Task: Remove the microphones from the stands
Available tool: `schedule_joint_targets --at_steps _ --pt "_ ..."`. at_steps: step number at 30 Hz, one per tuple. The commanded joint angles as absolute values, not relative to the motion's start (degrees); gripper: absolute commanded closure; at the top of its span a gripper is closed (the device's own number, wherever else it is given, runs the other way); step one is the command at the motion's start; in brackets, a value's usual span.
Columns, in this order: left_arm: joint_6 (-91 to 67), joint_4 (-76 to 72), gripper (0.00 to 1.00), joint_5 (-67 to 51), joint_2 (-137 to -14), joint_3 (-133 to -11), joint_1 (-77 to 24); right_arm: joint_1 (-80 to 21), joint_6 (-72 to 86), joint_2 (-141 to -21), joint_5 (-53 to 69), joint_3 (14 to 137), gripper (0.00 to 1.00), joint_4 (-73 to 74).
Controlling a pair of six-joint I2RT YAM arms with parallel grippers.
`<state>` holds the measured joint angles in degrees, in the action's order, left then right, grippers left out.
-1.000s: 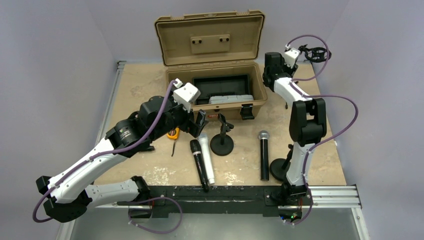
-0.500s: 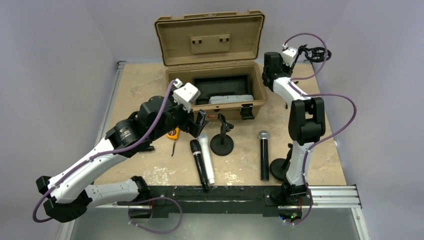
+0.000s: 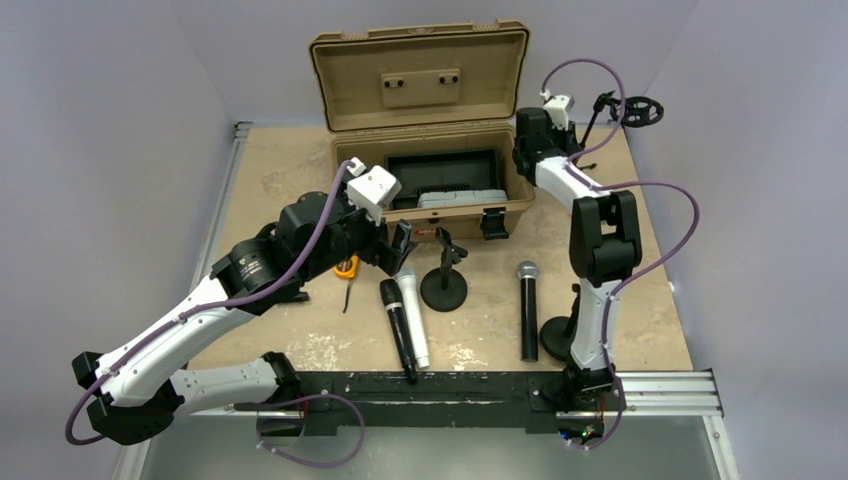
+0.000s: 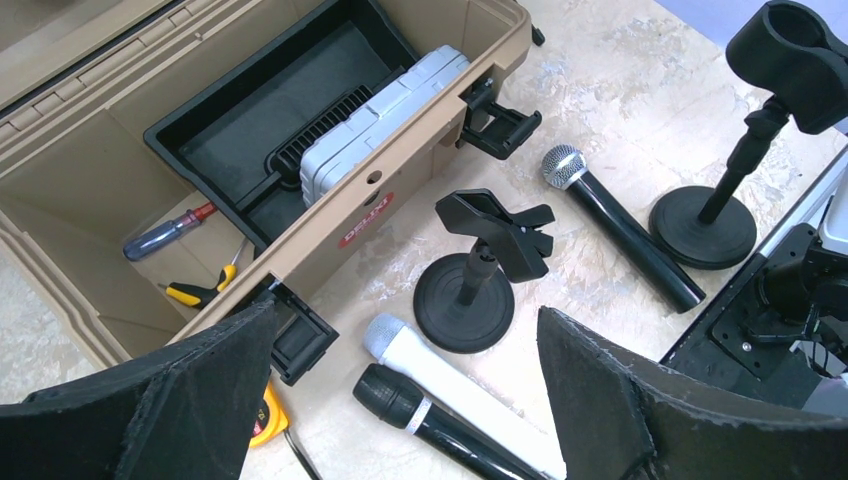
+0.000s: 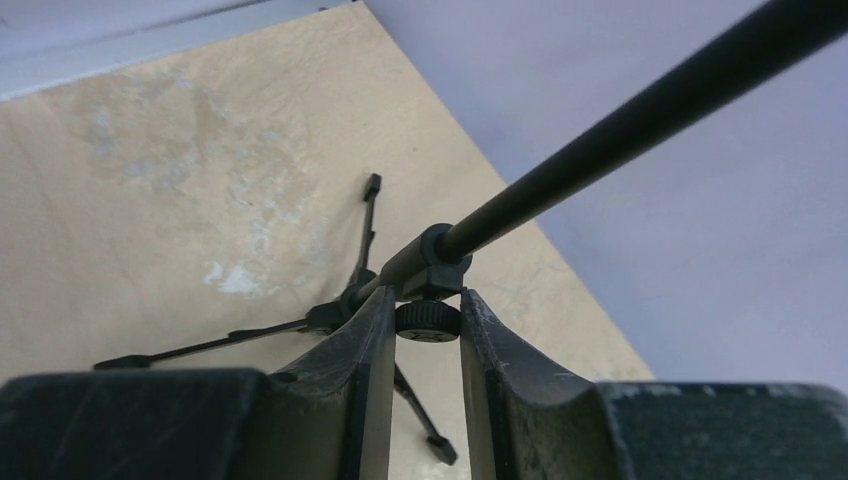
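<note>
Right arm has swung leftward at the far corner, its wrist now nearer the toolbox (image 3: 432, 178).

We see the right gripper (image 5: 428, 312) pinched on the clamp knob (image 5: 428, 323) of the tripod stand (image 5: 300, 325). The left gripper (image 4: 400, 400) hangs wide open and empty over the white microphone (image 4: 455, 385), which lies on the table beside the round-base stand (image 4: 465, 305) with its clip bare. We judge removal done there. Whether the ring mount (image 3: 641, 108) holds anything, we cannot tell.

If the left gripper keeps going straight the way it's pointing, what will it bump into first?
Probably the toolbox, ahead of the open left gripper. Depth leaves some doubt.
</note>
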<state>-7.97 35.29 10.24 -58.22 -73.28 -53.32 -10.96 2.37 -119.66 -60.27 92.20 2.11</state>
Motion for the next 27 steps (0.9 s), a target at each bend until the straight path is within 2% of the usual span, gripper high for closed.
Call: schedule_joint_targets --at_steps 1,9,12,16,18,22,27 --pt "-9.04 34.07 0.02 9.32 -57.39 -75.23 -53.26 -13.24 -11.93 -123.24 -69.22 91.51 1.0 5.64" --pt "-9.05 34.08 0.02 9.49 -57.48 -75.15 -53.26 -14.49 -18.01 -123.04 -68.21 95.0 0.98 1.8" --pt "-8.97 34.05 0.02 9.61 -57.48 -75.15 -53.26 -14.58 -14.6 -122.03 -64.75 97.0 0.75 3.82" --pt "-8.94 34.1 0.02 9.71 -57.58 -75.17 -53.22 -14.59 -10.41 -119.17 -62.38 94.61 0.56 2.06" --pt "-8.96 34.1 0.02 9.52 -57.7 -75.15 -53.26 -14.57 -6.12 -116.88 -62.14 93.18 0.43 1.35" --pt "-9.05 34.06 0.02 9.32 -57.68 -75.15 -53.26 -14.42 1.5 -112.53 -57.77 89.39 0.35 -1.4" --pt "-9.05 34.07 0.02 9.4 -57.75 -75.1 -53.26 -14.16 13.22 -110.22 -60.9 86.5 0.3 -3.0"
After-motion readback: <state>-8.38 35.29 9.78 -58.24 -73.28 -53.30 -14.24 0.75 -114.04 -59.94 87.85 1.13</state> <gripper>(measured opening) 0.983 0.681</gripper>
